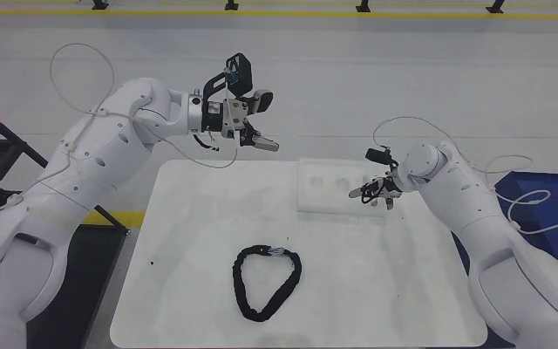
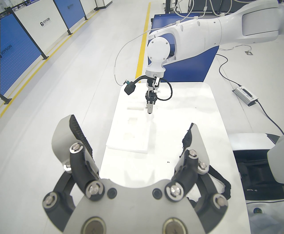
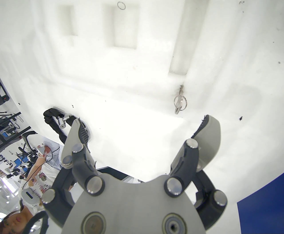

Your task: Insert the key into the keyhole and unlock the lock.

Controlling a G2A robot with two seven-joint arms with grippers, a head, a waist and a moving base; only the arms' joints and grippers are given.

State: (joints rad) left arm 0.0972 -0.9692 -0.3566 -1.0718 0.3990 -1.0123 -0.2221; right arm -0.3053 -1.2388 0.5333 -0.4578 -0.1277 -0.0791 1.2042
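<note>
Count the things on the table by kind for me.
Black chain lock: 1
Key on a ring: 1
White foam tray: 1
Separate small ring: 1
Total: 4

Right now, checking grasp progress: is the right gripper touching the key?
Apart. The right wrist view shows a clear gap between the open right gripper and the key.

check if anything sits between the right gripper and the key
Nothing visible does. The key sits in the open just ahead of the open right gripper. The lock lies off to one side, clear of that path.
</note>
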